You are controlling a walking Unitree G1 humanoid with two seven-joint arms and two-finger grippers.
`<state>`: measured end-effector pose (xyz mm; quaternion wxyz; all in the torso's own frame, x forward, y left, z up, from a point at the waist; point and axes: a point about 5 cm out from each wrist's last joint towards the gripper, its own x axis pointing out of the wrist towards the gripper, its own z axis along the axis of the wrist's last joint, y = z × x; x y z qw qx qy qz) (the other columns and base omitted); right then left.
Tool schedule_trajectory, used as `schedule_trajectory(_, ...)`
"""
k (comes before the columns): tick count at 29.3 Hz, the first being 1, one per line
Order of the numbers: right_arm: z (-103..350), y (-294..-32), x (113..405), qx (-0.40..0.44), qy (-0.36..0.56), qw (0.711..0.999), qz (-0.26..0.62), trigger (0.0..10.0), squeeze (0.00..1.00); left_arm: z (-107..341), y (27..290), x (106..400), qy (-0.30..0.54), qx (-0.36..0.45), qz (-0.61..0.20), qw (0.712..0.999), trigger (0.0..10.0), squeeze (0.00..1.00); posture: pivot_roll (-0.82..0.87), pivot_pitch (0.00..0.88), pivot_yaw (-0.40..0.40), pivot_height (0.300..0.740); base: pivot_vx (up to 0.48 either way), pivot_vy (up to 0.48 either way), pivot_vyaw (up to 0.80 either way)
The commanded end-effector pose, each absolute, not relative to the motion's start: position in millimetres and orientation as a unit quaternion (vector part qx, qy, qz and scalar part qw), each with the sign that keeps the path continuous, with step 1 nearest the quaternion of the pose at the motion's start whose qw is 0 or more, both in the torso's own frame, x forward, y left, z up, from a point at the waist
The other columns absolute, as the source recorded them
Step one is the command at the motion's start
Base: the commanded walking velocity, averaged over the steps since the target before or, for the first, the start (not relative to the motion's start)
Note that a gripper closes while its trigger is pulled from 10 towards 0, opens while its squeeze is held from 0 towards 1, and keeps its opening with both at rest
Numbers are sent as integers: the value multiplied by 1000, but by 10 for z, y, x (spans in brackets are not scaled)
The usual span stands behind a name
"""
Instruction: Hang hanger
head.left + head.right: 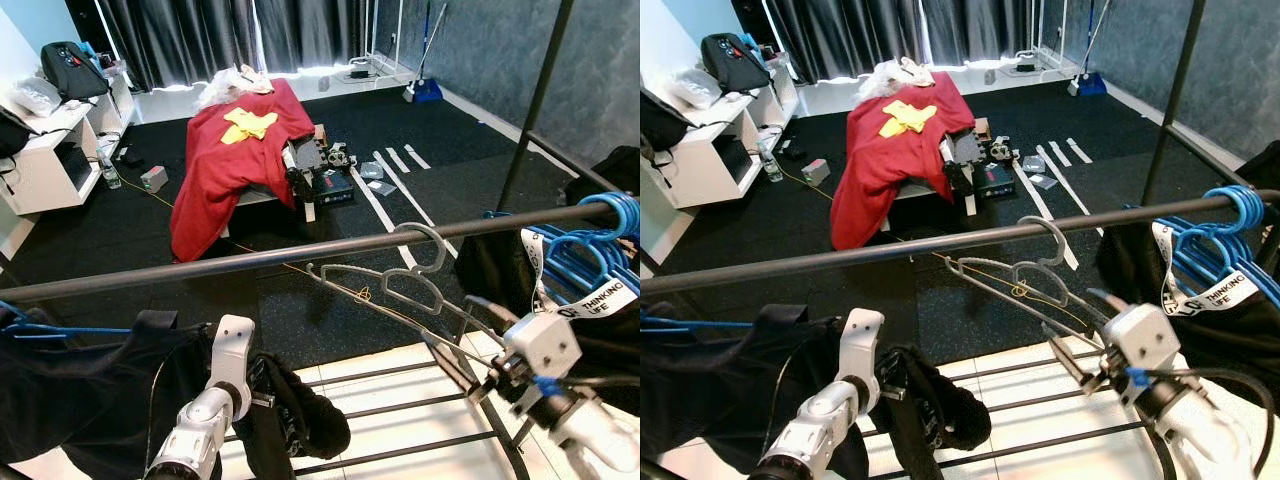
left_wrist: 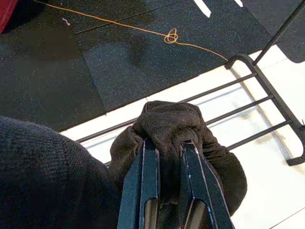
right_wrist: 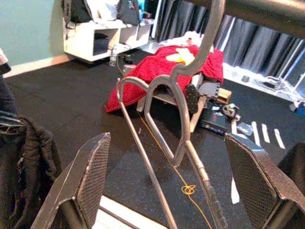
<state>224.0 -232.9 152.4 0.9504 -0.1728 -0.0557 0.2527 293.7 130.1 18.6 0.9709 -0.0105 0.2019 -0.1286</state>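
A grey metal hanger [image 1: 400, 285] hangs by its hook [image 1: 432, 240] from the dark clothes rail [image 1: 250, 258], tilted toward me. My right gripper [image 1: 465, 335] is open just below the rail. The hanger's lower bar [image 3: 181, 143] passes between its wide-apart fingers [image 3: 90, 176] without touching the pads. Lower left, my left gripper [image 1: 254, 361] is shut on a bunched black garment [image 2: 167, 124], held above the rack's base.
Blue hangers [image 1: 590, 250] with dark clothes crowd the rail's right end. A black garment [image 1: 80, 390] hangs at its left. The rack's base bars [image 1: 400, 410] lie below. Beyond stand a red-draped table [image 1: 230, 160], a white shelf [image 1: 40, 160] and floor clutter.
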Motion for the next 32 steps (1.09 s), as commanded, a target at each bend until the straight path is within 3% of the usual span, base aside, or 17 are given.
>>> schedule_trajectory(1, 1556, -2378, 2285, -172, -56, 951, 249, 10000, 0, 245, 1346, 2963, 188, -11, -120, 975, 10000, 0, -61, 28, 78, 740, 0, 0, 0)
schedule_trajectory(11, 1663, -2415, 2377, -184, -67, 948, 251, 10000, 0, 236, 1342, 2948, 189, -12, -121, 974, 10000, 0, -62, 34, 83, 740, 0, 0, 0)
schedule_trajectory(19, 1752, -2204, 2699, -114, 3, 924, 364, 10000, 0, 263, 1331, 2964, 180, -1, -128, 975, 10000, 0, -57, 44, 73, 740, 0, 0, 0)
schedule_trajectory(32, 1717, -2228, 2877, -134, 44, 914, 381, 10000, 0, 270, 1330, 2956, 177, 0, -128, 976, 10000, 0, -53, 43, 67, 740, 0, 0, 0)
